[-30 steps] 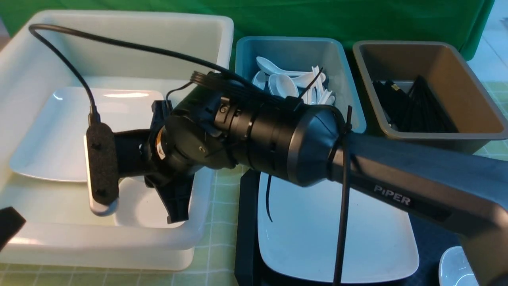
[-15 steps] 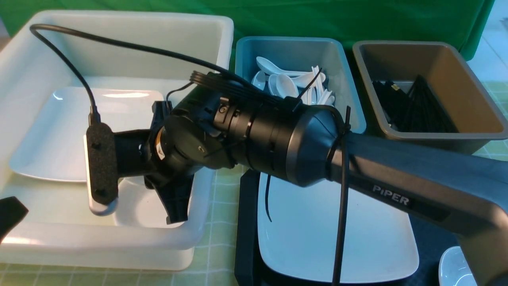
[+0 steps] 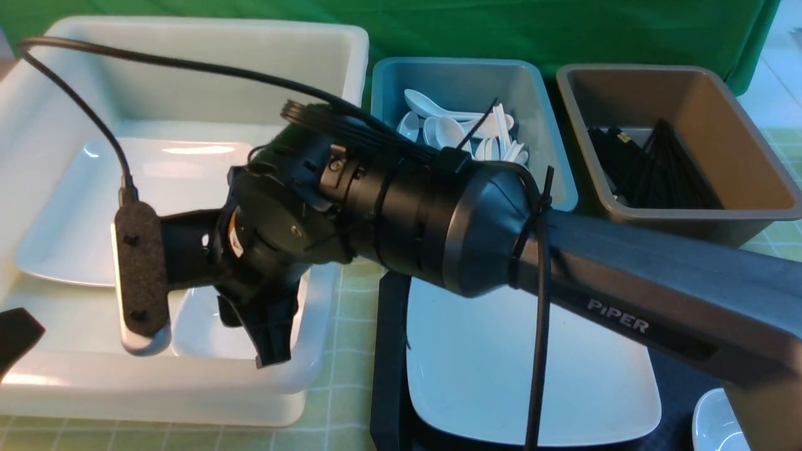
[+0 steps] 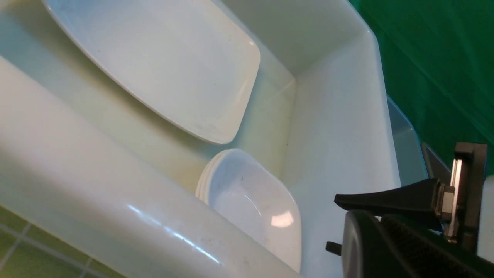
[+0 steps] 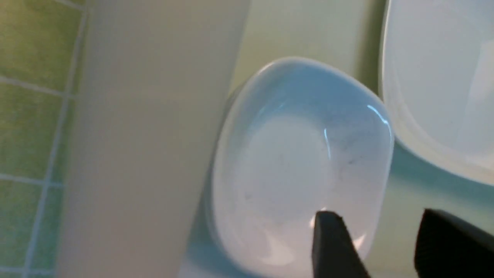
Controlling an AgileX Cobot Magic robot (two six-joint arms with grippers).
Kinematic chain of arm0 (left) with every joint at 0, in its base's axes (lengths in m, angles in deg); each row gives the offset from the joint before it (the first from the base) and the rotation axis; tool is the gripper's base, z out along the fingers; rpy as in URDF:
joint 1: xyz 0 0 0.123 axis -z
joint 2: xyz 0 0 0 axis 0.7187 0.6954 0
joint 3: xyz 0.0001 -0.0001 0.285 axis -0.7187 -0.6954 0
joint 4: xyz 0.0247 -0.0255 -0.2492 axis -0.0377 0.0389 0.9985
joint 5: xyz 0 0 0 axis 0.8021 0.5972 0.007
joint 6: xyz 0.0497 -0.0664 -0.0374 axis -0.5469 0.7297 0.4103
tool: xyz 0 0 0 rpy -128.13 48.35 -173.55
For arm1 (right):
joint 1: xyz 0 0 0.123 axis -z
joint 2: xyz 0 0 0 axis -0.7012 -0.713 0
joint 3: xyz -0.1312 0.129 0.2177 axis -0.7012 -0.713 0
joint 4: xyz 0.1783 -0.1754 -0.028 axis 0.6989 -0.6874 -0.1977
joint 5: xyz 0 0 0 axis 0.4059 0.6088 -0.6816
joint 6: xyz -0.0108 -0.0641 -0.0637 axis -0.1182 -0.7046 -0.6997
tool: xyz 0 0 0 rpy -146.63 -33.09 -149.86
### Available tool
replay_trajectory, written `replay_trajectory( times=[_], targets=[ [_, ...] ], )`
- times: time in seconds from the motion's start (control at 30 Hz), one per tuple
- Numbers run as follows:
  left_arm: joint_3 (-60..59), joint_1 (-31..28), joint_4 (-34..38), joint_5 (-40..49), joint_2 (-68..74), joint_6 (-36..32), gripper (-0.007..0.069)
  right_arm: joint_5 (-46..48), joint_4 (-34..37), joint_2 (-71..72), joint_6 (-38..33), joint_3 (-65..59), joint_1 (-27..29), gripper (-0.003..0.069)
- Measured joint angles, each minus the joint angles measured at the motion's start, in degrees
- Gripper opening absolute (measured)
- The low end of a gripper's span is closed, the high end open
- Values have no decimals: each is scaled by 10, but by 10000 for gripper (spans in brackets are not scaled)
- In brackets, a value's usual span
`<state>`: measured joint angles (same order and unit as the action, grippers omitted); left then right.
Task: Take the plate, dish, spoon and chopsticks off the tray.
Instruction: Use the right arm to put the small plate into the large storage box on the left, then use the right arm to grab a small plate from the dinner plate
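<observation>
The large white plate (image 3: 532, 376) lies on the black tray (image 3: 383, 351), partly under my right arm. That arm reaches left into the white tub (image 3: 188, 44). A small white dish (image 5: 301, 166) sits on a stack in the tub's near right corner (image 4: 251, 204). My right gripper (image 5: 380, 220) stands open over its rim, one finger above the bowl and one outside it, holding nothing (image 3: 247, 332). My left gripper (image 4: 341, 216) is shut and empty, beside the tub's front wall. I see no spoon or chopsticks on the tray's visible part.
A second large plate (image 3: 94, 207) lies in the white tub. Behind the tray stand a blue tub (image 3: 545, 125) of white spoons and a brown tub (image 3: 739, 125) of black chopsticks. Another small dish (image 3: 714, 426) shows at the bottom right.
The right gripper's jaws have opened and let go of the dish, which stays on the stack. The right wrist has shifted a little left. The left arm has hardly moved.
</observation>
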<state>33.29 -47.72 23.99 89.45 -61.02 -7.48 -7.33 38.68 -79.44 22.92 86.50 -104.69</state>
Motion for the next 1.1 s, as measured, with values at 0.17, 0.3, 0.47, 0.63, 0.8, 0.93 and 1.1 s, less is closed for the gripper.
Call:
replay_trajectory(
  times=[0.17, 0.3, 0.47, 0.63, 0.8, 0.93, 1.1],
  targets=[
    [0, 0, 1, 0, 0, 0, 43, 127, -23, 1, 31, 82, -3, 283],
    [0, 0, 1, 0, 0, 0, 45, 183, -103, 21, 115, 152, -3, 153],
    [0, 0, 1, 0, 0, 0, 50, 189, -191, 93, 226, 163, -1, 10],
    [0, 0, 1, 0, 0, 0, 59, 189, -190, 204, 356, 103, 24, -3],
    [0, 0, -2, 2, 0, 0, 64, 193, -138, 406, 465, -124, 76, -4],
    [0, 0, -3, 2, 0, -7, 64, 196, -128, 523, 574, -328, 107, 2],
    [0, 0, -3, 2, 0, -10, 68, 192, -121, 573, 705, -560, 120, 49]
  ],
)
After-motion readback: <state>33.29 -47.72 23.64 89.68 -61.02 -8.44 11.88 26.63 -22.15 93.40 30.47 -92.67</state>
